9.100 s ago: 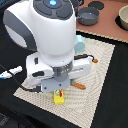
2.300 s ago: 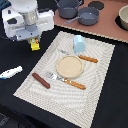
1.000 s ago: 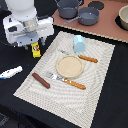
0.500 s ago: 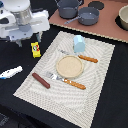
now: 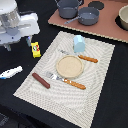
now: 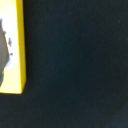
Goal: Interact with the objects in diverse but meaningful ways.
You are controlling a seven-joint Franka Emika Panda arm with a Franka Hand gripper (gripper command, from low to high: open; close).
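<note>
The yellow box (image 5: 36, 49) with a red-green label lies on the black table, just off the placemat's edge at the exterior view's left. It also shows at the edge of the wrist view (image 6: 14, 50). My gripper (image 5: 18, 45) hangs above the table to the exterior view's left of the box, apart from it; its jaws look open and empty. The dark brown sausage (image 5: 41, 80) lies on the placemat (image 5: 95, 95). The pale blue rounded-top block (image 5: 79, 43) stands upright at the placemat's far side.
A tan round plate (image 5: 69, 66) sits mid-placemat between an orange-handled fork (image 5: 67, 81) and knife (image 5: 83, 58). A white and blue item (image 5: 11, 72) lies at the left. Two grey pots (image 5: 67, 7) (image 5: 88, 15) stand on a brown board behind.
My gripper carried the yellow box off the placemat, set it on the black table and let go. It has since moved away toward the exterior view's left.
</note>
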